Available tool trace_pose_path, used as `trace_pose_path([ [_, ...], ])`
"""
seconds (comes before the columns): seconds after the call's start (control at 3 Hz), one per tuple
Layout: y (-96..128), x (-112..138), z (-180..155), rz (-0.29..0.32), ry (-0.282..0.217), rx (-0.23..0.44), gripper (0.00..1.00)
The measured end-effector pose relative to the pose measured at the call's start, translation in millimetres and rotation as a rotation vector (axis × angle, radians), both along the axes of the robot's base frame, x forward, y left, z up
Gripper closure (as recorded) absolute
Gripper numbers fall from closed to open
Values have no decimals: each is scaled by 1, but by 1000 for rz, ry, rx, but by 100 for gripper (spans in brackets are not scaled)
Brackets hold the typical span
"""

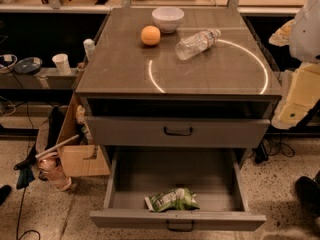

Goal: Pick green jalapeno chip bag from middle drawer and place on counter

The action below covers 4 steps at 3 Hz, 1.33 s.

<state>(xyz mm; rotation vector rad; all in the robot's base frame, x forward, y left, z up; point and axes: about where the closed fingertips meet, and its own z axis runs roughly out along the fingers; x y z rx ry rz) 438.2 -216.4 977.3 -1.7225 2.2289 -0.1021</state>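
The green jalapeno chip bag (172,200) lies crumpled on the floor of the middle drawer (120,181), near the centre of its front panel. That drawer is pulled far out, and its low front carries a small black handle (180,227). Above the cabinet, the grey-brown counter (120,64) has a thin bright ring line across it. My gripper is at the right edge of the view, so nothing of it shows near the bag or the drawer.
On the counter stand a white bowl (168,18) and an orange (150,35), and a clear water bottle (197,43) lies on its side. The taller-fronted drawer (177,131) above juts out slightly. Boxes and cables crowd the floor at left. A pale bulky shape (307,26) is at the right edge.
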Motion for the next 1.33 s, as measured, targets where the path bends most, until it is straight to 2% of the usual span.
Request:
trace_pose_path([
  [0.67,2,2,-6,-5,-1,18,0],
  [1.33,11,10,-37,-9,42,87,0],
])
